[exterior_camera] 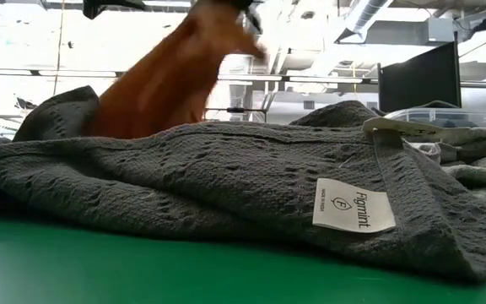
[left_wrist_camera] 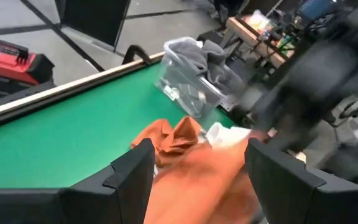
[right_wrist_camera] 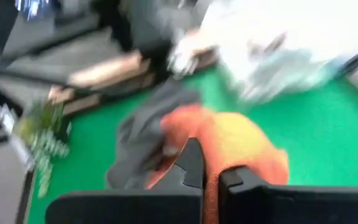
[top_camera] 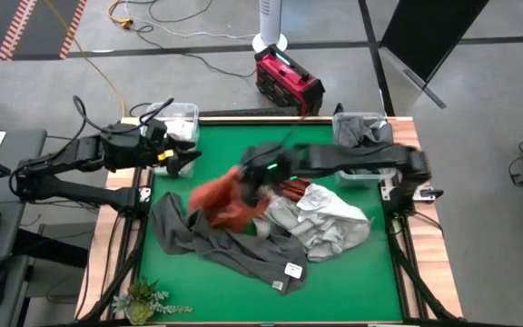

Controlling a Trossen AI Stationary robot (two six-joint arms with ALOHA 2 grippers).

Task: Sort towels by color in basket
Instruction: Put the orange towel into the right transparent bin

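Rust orange towel [top_camera: 221,202] clenched in right tool [top_camera: 254,184], lifted over dark grey towel [top_camera: 234,247], left tool [top_camera: 182,160] released

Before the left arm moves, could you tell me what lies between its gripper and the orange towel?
Only bare green table between left gripper and orange towel, in the high view.

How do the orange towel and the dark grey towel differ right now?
The orange towel is pinched in the shut right end effector and pulled up; the dark grey towel lies spread on the table, untouched. A label shows on the dark grey one, none on the orange. Both are crumpled cloth.
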